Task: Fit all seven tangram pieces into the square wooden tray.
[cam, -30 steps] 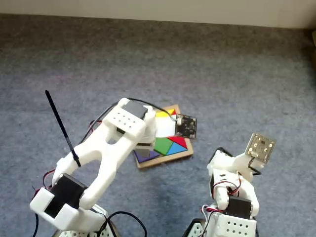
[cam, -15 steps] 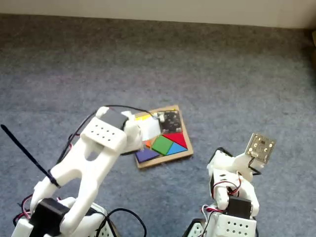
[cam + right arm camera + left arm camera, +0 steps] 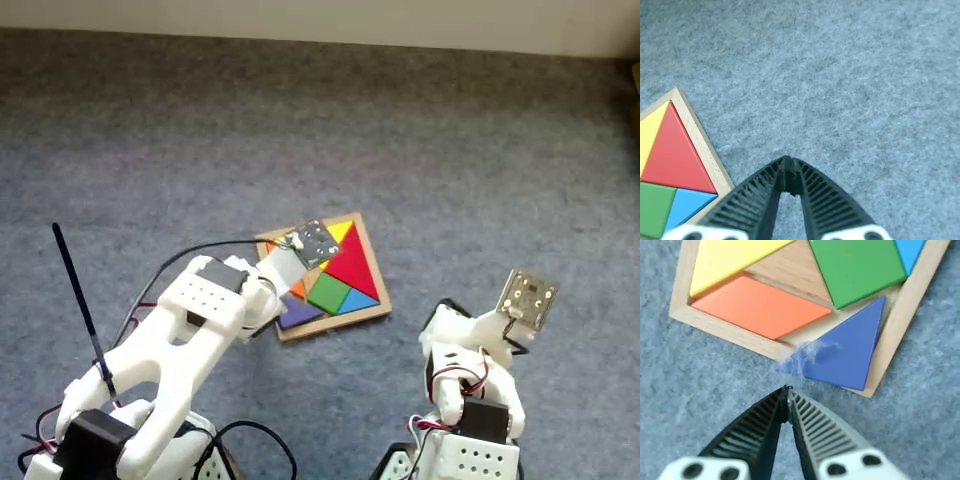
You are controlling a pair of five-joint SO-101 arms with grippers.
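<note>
Square wooden tray [image 3: 725,331], blue triangle [image 3: 850,357], grey carpet [image 3: 690,390]

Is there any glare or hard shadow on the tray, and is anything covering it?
High view: no glare, the left arm covers part of the tray. Left wrist view: even light, a pale fluff tuft overlaps the blue triangle. Right wrist view: even, no glare.

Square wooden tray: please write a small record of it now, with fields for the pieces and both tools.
tray: square wooden tray on grey carpet, bare wood gaps inside
inside: yellow triangle, orange parallelogram, green square, light blue triangle, red triangle
not seated: dark blue triangle, lying across the rim
left tool: shut, empty, over carpet beside that triangle
right tool: shut, empty, over carpet, apart from the tray
</note>
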